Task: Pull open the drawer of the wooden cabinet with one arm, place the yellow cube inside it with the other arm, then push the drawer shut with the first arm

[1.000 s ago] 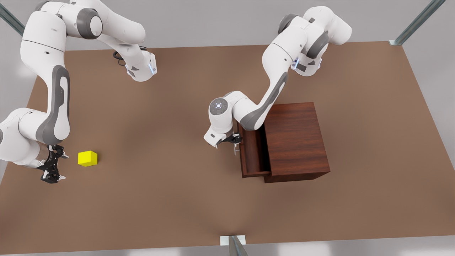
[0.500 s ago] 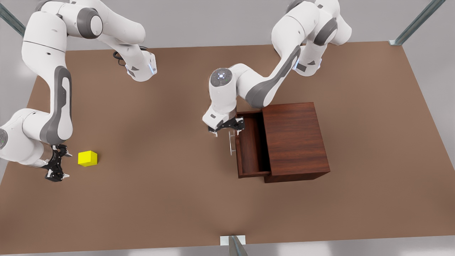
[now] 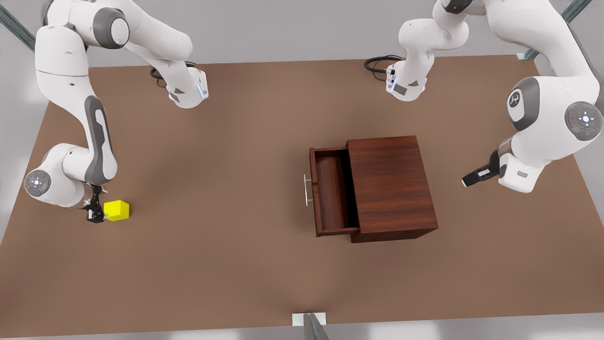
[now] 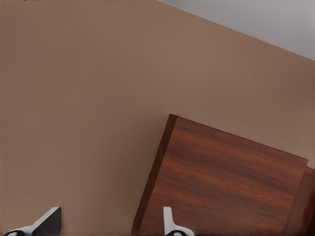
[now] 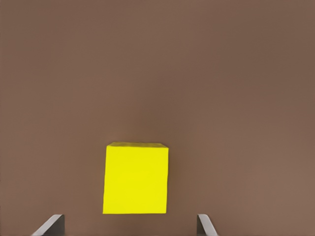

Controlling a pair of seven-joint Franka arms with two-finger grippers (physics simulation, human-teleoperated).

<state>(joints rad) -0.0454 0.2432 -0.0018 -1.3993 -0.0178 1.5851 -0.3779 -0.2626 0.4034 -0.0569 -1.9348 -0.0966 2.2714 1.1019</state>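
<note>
The wooden cabinet (image 3: 391, 186) stands right of the table's middle. Its drawer (image 3: 330, 193) is pulled out toward the front view's left, its inside bare, with the silver handle (image 3: 307, 190) free. My left gripper (image 3: 472, 180) hangs open beyond the cabinet at the front view's right, well clear of it. In the left wrist view the left gripper (image 4: 110, 228) looks down on the cabinet top (image 4: 226, 182). The yellow cube (image 3: 116, 210) rests on the table at the far left. My right gripper (image 3: 96, 215) sits open just beside it. The cube (image 5: 136, 178) lies ahead of the right gripper (image 5: 129, 228), between the lines of its fingertips.
The brown table (image 3: 226, 141) spreads wide between cube and cabinet. Both arm bases (image 3: 186, 89) stand at the back edge, each with a black cable (image 3: 377, 63). A metal post (image 3: 309, 323) sits at the front edge.
The left gripper has let go of the handle and swung off to the far side of the cabinet, leaving the drawer pulled out. The right gripper has turned and come up to the cube.
</note>
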